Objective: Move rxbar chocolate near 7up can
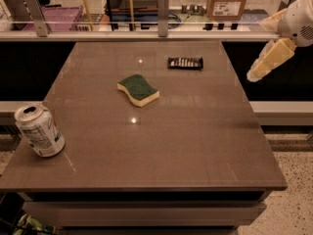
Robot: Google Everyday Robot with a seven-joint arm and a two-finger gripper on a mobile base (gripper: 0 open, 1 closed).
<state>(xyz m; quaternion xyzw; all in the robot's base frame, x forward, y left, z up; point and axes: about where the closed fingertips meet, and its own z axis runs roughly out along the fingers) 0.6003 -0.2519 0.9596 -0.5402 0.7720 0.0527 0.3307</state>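
Note:
The rxbar chocolate (185, 62) is a flat black bar with pale lettering, lying at the far right-centre of the brown table (195, 146). The 7up can (38, 130) stands upright at the near left edge, silver top, white and green body. My gripper (259, 71) hangs at the right, beyond the table's right edge, above and to the right of the bar, apart from it. It holds nothing that shows.
A green-and-yellow sponge (138, 89) lies mid-table between bar and can. A glass rail with metal posts (163, 8) runs along the far edge. Cardboard box (226, 1) and purple crate (57, 17) stand behind it.

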